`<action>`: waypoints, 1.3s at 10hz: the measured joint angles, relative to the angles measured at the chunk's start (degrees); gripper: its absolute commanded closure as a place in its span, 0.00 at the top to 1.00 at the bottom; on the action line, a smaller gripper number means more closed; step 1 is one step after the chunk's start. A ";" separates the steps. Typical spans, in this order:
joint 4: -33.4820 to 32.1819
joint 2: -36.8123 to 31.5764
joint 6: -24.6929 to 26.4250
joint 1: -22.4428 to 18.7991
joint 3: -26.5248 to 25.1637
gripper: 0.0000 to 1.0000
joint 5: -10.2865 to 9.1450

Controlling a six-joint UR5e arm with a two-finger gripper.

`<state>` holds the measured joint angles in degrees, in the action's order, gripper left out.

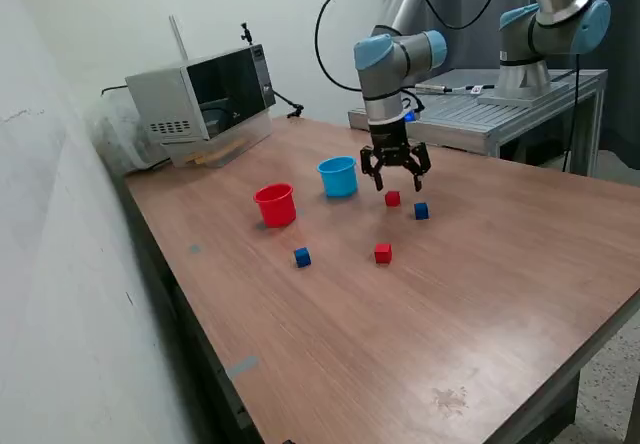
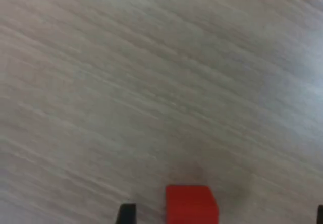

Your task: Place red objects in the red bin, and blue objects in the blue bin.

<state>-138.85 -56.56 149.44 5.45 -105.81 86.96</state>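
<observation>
My gripper (image 1: 396, 181) hangs open just above a tiny red cube (image 1: 392, 199) on the wooden table (image 1: 480, 294). In the wrist view that red cube (image 2: 192, 204) lies between my fingertips (image 2: 126, 215), apart from them. A second red cube (image 1: 383, 253) lies nearer the front. One dark blue cube (image 1: 421, 210) sits just to the exterior view's right of the gripper, another (image 1: 302, 257) lies in front of the red bin (image 1: 275, 205). The light blue bin (image 1: 338, 176) stands upright beside the red one, to the exterior view's left of the gripper.
A microwave-like box (image 1: 205, 99) stands at the table's back left corner. A second arm's base (image 1: 545, 34) sits on a metal stand (image 1: 500, 114) behind the table. A wall runs along the exterior view's left.
</observation>
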 measured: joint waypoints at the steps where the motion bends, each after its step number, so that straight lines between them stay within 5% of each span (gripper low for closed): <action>1: -0.38 0.22 0.12 0.04 0.55 1.00 0.22; 5: -0.71 2.44 0.47 0.25 2.57 1.00 2.16; 6: -0.69 2.77 0.49 0.30 2.72 0.00 2.34; 13: 0.22 1.30 0.47 0.59 2.83 0.00 3.89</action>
<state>-138.63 -55.26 149.91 6.05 -102.98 90.85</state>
